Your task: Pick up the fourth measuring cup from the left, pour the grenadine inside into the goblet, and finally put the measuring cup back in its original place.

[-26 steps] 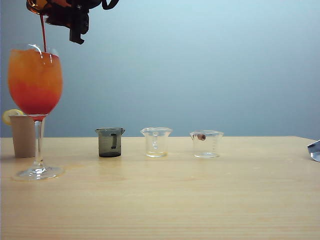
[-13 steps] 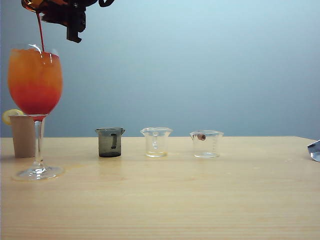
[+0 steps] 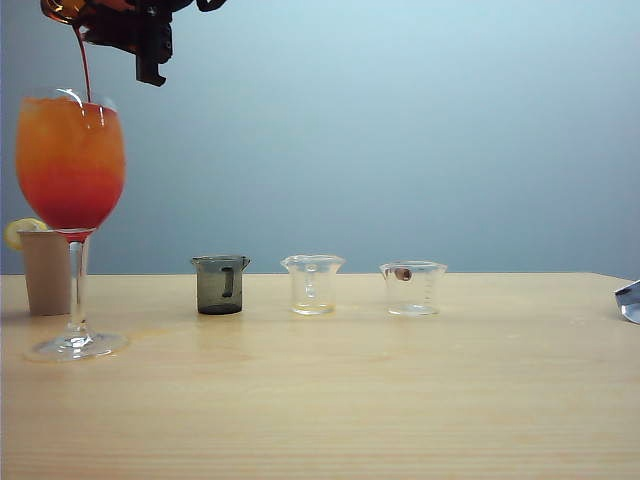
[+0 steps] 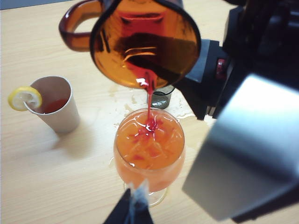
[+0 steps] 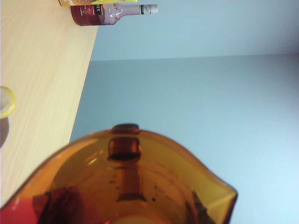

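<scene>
The fourth measuring cup (image 3: pixel 66 10), amber with a side handle, hangs tilted at the top left of the exterior view, above the goblet. My right gripper (image 3: pixel 100 18) is shut on it. A thin stream of grenadine (image 3: pixel 85 65) runs from its spout into the goblet (image 3: pixel 70 160), which holds orange juice over a red layer (image 3: pixel 68 205). The left wrist view looks down on the cup (image 4: pixel 145 42), the stream (image 4: pixel 148 100) and the goblet (image 4: pixel 149 144). My left gripper (image 4: pixel 133 207) hovers shut and empty high above the table. The cup (image 5: pixel 126 186) fills the lower part of the right wrist view and hides the jaws.
A beige tumbler (image 3: pixel 45 270) with a lemon slice stands just behind the goblet. A smoky grey cup (image 3: pixel 220 284) and two clear cups (image 3: pixel 312 284) (image 3: pixel 412 288) line the table's middle. A silvery object (image 3: pixel 628 300) pokes in at the right edge. Wet patches (image 4: pixel 184 112) surround the goblet.
The right gripper and the amber cup have drifted slightly left. The stream keeps running into the goblet. Everything else is still.
</scene>
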Tool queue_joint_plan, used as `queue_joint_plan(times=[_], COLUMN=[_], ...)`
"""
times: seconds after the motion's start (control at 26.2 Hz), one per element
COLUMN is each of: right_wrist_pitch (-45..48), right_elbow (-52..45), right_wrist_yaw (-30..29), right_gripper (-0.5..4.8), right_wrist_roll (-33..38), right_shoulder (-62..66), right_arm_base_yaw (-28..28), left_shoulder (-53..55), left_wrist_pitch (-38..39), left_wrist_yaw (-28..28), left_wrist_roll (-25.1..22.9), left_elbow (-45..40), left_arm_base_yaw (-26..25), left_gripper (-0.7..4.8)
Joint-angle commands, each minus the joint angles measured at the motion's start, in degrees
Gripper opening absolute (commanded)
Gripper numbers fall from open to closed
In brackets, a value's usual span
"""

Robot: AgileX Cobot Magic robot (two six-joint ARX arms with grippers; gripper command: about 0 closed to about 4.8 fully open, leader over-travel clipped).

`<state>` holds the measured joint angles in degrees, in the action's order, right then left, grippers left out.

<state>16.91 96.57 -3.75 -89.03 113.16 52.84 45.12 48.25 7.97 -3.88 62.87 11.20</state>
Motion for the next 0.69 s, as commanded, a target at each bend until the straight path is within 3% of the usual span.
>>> queue_joint_plan(times=[0.04, 0.69], right_wrist_pitch=[1.8, 1.8], right_elbow=[0.3, 0.3], right_wrist_yaw=[0.0, 1.0], right_gripper=[2.41, 2.42], right_wrist_roll=[0.0, -6.1], right_shoulder=[-0.5, -0.5], right_arm_base_yaw=[0.3, 0.5], left_shoulder=[-0.1, -0.1], left_wrist_pitch=[-0.3, -0.3], left_wrist_yaw=[0.2, 0.2], left_wrist_roll=[-0.2, -0.2], left_elbow=[0.3, 0.3], left_arm_base_yaw=[0.0, 0.0], left_gripper=[-0.04, -0.04])
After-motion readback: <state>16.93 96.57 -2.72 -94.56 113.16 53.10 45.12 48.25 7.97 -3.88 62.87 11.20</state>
